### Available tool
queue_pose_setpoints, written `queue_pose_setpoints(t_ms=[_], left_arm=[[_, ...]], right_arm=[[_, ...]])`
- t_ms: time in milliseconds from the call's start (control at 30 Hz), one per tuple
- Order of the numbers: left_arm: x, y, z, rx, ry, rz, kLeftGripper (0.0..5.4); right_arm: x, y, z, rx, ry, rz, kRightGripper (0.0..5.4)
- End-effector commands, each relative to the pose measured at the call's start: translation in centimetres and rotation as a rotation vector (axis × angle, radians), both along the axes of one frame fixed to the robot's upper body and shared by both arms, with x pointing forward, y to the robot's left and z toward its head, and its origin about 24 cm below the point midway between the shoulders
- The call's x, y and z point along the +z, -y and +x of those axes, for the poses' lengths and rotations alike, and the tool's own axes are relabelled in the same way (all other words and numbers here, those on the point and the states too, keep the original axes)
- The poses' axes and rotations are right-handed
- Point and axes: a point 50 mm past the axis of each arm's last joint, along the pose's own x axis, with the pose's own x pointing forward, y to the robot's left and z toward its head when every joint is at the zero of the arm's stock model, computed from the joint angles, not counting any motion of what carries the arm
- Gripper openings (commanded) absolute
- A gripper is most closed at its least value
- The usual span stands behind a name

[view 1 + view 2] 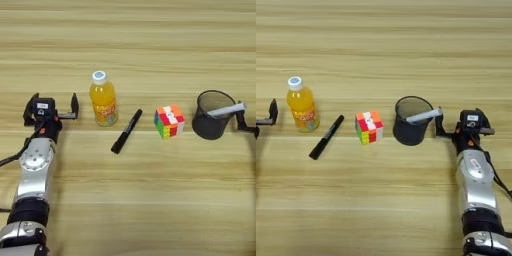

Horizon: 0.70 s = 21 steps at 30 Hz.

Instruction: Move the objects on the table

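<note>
An orange-juice bottle (103, 105) with a white cap stands upright left of centre on the table (140, 45). Just left of it, my left gripper (54, 102) is open and empty. A black marker (126, 131) lies slanted between the bottle and a multicoloured puzzle cube (169, 121). Right of the cube stands a black mesh pen cup (412, 122). A white marker (423, 116) leans in the cup, its end sticking out over the right rim. My right gripper (459, 119) is open beside the cup, its left finger (439, 122) close to that marker end.
Both arms reach in from the near edge, the left arm (35, 165) at the left side and the right arm (476, 175) at the right. Bare wood lies behind the row of objects and in front of it.
</note>
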Motion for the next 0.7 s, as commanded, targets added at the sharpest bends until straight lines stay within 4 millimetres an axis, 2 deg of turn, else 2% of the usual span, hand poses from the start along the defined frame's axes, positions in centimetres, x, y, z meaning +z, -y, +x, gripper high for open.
queue_pose_setpoints(t_ms=[33, 333, 567, 700], left_arm=[[0.1, 0.1, 0.4, -0.009, 0.004, 0.004, 5.38], [0.5, 0.0, 0.4, -0.01, 0.029, 0.01, 5.38], [3.0, -1.1, 0.2, 0.065, 0.215, -0.028, 5.38], [4.5, -0.8, -0.1, 0.037, 0.29, -0.051, 5.38]], right_arm=[[0.1, -0.5, 0.5, 0.01, 0.005, 0.002, 5.4], [0.1, -0.6, 0.5, 0.011, 0.008, -0.002, 5.4], [0.1, -0.8, 0.6, 0.015, 0.007, -0.003, 5.4], [0.1, -1.1, 0.6, 0.018, 0.007, -0.003, 5.4]])
